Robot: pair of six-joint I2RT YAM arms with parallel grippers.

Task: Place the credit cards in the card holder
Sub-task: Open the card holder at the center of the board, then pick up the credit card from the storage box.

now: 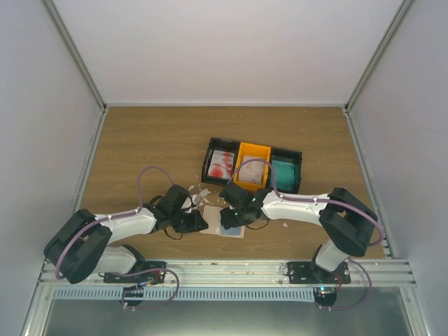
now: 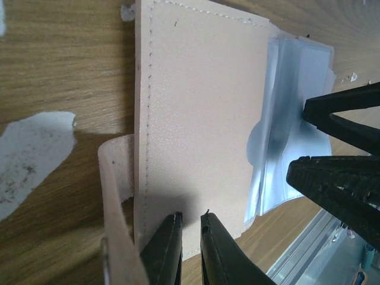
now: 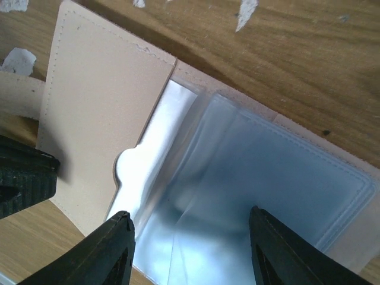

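Card holder (image 2: 196,107), judged light and floppy, is laid open on the table (image 1: 140,140) between the arms, its stiffer beige flap under the near-shut left jaws. The right jaws are spread wide, empty, over its slippery clear sleeves (image 3: 255,178).

Wooden table (image 1: 140,140) (tray (image 1: 208,162), card holder (image 2: 196,119), scraps (image 2: 29,154))

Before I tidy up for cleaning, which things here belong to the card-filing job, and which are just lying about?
Job:
- card holder, lying open between the grippers
- red-blotched cards, left bin
- teal cards, right bin

Lying about:
- white scraps around the holder
- black-and-orange tray, only storing the cards
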